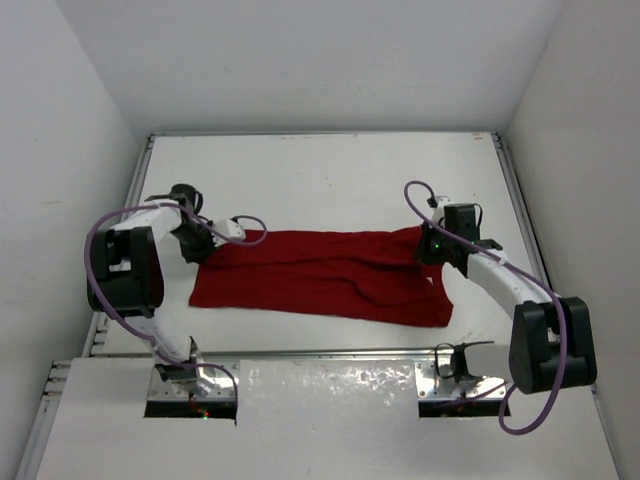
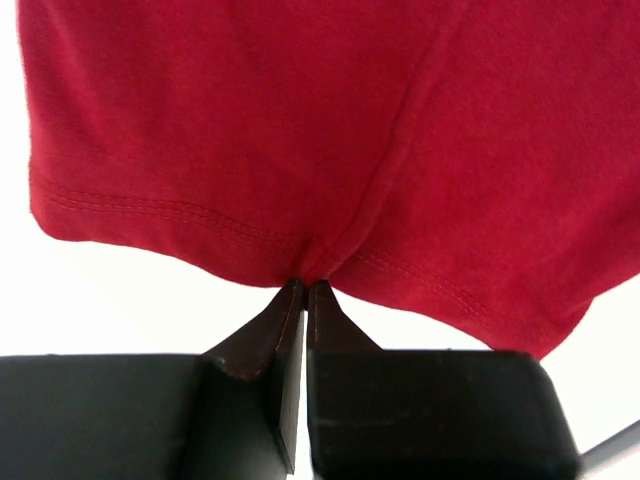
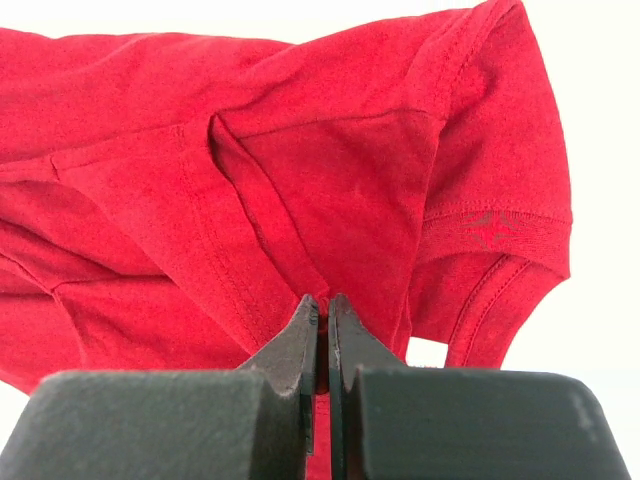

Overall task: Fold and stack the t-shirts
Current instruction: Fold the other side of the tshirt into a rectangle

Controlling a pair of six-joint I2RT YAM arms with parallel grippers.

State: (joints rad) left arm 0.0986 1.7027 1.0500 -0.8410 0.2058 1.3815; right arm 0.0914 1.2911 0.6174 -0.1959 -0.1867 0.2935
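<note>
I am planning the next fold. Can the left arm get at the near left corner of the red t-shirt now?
Probably yes: that corner lies uncovered on the table close to the left arm. But the left gripper is shut on the t-shirt's hem, so it would have to let go first.

light: bright, even | shadows: faint | table (image 2: 90, 300) blown out white, wrist views | focus: mostly sharp

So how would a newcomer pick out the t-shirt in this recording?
Start at the white table. Across its middle lies the t-shirt, its ends pinched by the left gripper and right gripper. It is the only cloth there, plain dark red against white.
</note>
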